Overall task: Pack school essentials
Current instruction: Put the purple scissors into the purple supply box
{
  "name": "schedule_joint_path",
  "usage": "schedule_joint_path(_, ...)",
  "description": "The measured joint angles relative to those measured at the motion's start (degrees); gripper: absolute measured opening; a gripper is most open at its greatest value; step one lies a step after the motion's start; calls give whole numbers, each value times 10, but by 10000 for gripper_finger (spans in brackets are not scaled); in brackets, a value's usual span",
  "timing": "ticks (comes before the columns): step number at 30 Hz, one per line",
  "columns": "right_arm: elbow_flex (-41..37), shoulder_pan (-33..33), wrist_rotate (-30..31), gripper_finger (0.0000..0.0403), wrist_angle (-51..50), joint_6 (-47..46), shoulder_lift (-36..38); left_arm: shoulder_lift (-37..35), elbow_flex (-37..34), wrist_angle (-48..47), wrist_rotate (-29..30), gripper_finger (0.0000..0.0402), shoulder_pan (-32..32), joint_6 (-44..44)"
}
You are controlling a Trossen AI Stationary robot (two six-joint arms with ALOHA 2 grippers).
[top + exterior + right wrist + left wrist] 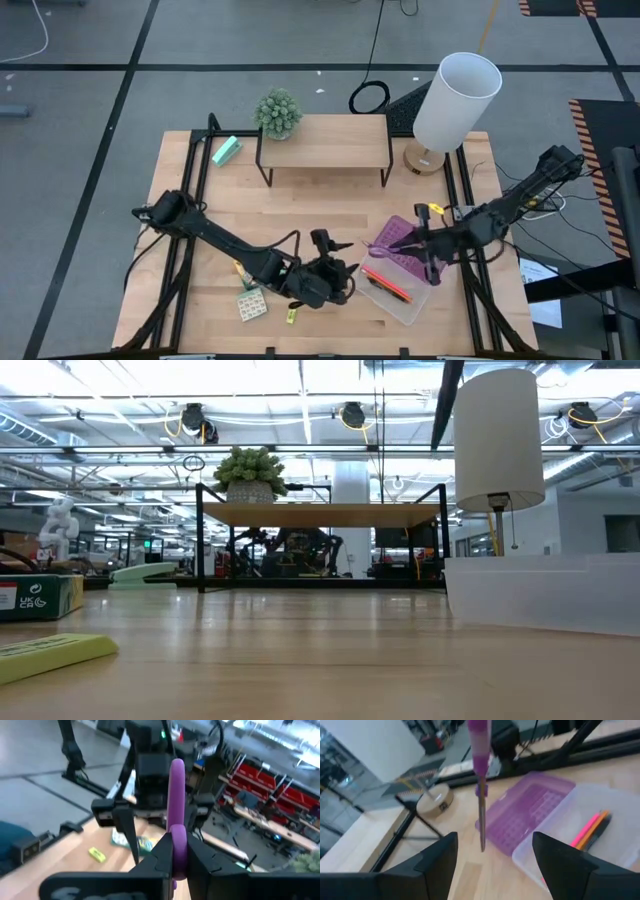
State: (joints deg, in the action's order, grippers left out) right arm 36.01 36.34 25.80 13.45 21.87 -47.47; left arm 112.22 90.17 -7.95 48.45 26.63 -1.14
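Right gripper (pixel 177 857): we see its dark fingers pinching the purple-handled metal scissors (pixel 177 810), held above the open purple lid (pixel 400 238).
Left gripper (pixel 335 275): we see its fingers spread wide, holding nothing, at nine o'clock from the clear plastic box (pixel 400 300).
Pencils: orange and pink pencils (pixel 385 283) lie inside that box.
Table: greenish patterned card pack (pixel 252 306) and tiny yellow piece (pixel 291 316) lie at eight o'clock from the left gripper.

Bare tabletop (pixel 330 210) mid-table; shelf (pixel 325 142) and lamp (pixel 455 100) block the back
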Motion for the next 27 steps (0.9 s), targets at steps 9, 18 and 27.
schedule_joint_path(9,-49,32,-2,19,75,54,49,-1,-42,113,-50,259,-28,2)
schedule_joint_path(18,-133,35,-15,18,257,107,59,0,-74,136,-90,258,-53,38)
schedule_joint_path(27,-155,31,-36,18,309,119,59,0,-74,165,-90,177,-52,16)
